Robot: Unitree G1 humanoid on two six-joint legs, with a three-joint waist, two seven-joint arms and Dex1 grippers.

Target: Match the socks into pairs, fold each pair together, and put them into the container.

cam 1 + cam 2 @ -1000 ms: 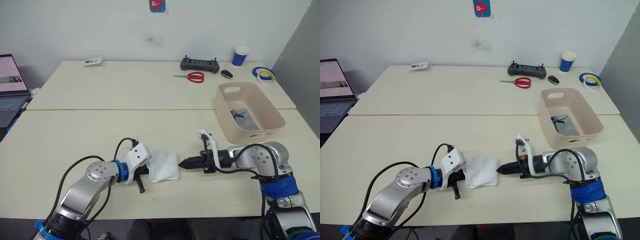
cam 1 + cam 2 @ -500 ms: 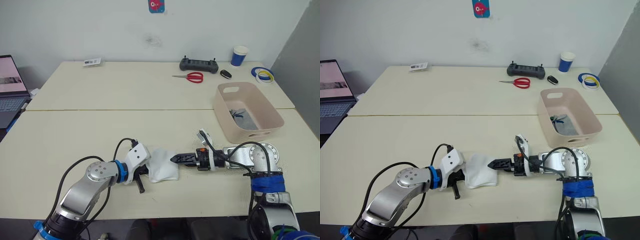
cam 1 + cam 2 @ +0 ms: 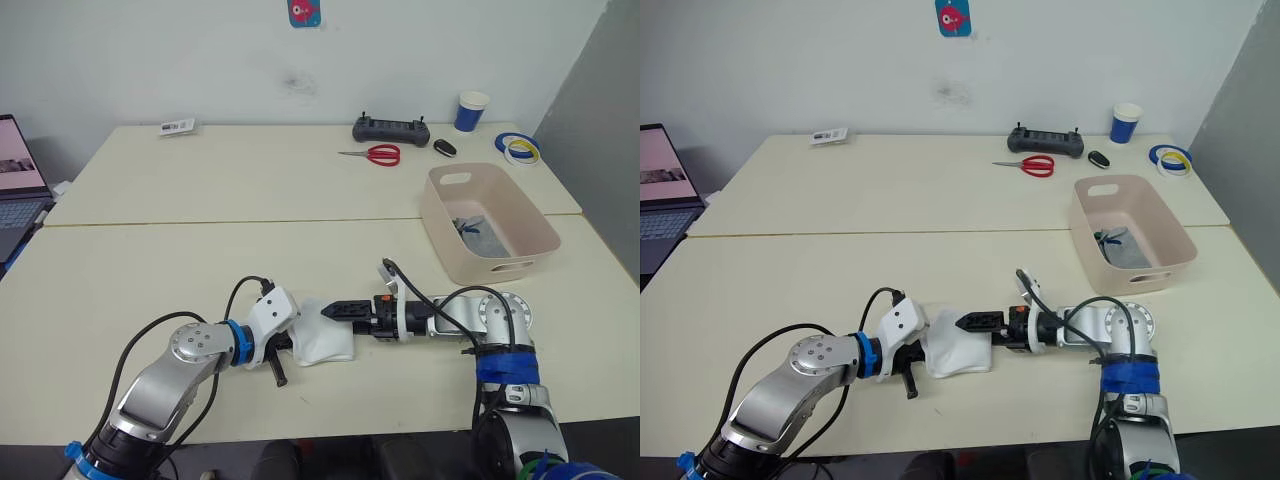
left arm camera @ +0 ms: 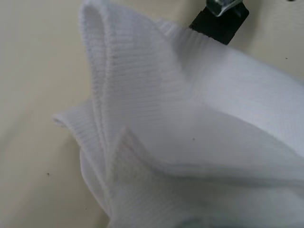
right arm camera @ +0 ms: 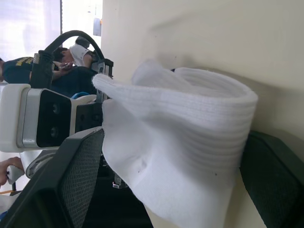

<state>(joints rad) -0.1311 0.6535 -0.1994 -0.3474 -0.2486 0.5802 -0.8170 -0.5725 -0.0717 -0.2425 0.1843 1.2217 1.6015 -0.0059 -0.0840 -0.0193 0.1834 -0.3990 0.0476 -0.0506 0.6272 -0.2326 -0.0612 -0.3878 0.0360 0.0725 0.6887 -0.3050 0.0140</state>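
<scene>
The white socks point(image 3: 322, 338) lie as a folded, bunched bundle on the near part of the pale table, ribbed cuffs layered on each other, one edge lifted and curled up off the surface. The container point(image 3: 487, 222), a pale pink-beige rectangular tub with rounded corners and handle slots in its ends, stands upright well apart from the bundle, toward the table's right side. Inside it, on the floor of the tub, rest grey socks point(image 3: 478, 232) with a small blue mark.
</scene>
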